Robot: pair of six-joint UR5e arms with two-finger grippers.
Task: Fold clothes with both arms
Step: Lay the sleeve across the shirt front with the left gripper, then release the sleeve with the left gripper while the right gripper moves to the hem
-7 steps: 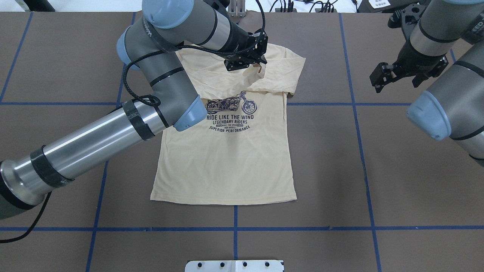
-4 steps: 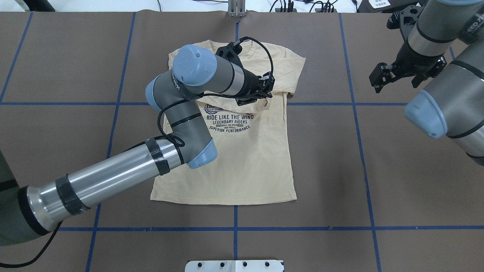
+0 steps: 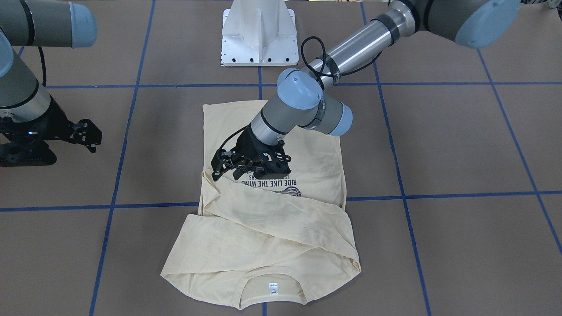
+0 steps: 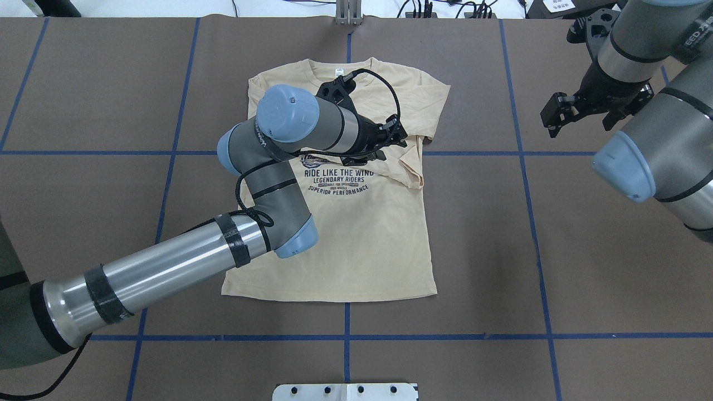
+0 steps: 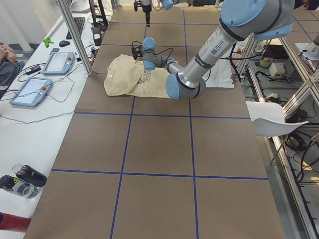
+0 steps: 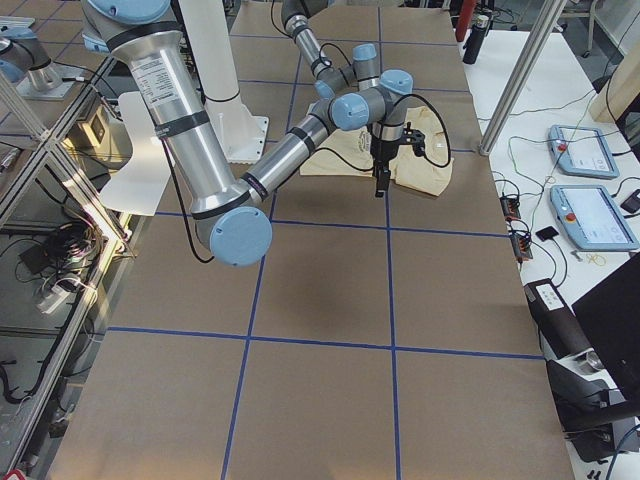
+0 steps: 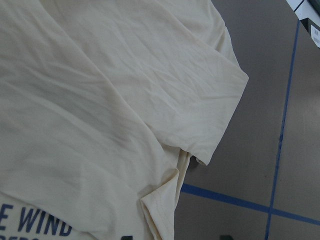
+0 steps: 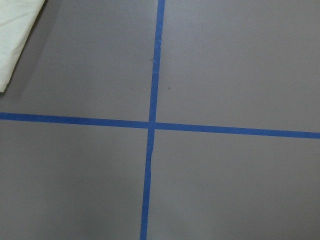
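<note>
Overhead exterior, near edge first: the T-shirt lies flat on the worktop, print side up, with its hem on my side, its lower part smooth and not yet folded. Further up, the print shows its text, but the motorcycle is mostly covered by a sleeve laid slantwise across the chest, its end near the shirt's right edge. My left claw hangs right over that fold. In the front-facing view its jaws are spread with nothing between them, and its wrist view shows only loose cloth. Beyond it the neck tag marks the collar at the far end. My right claw is well off to the right over bare worktop and looks open and empty; its wrist view shows blue tape lines and a sliver of cloth. My call: the sleeve tuck is just finishing and the body fold has not begun. The next move calls for lifting the left claw straight up so the thin cloth doesn't drag, then bringing the right claw in so both take matching corners. A second ago the left claw was up by the collar with cloth bunched in it and the motorcycle was fully visible. 0.6 s ago it was over the chest with cloth in its grip. Now the cloth is down and let go; the right arm has barely shifted.
</note>
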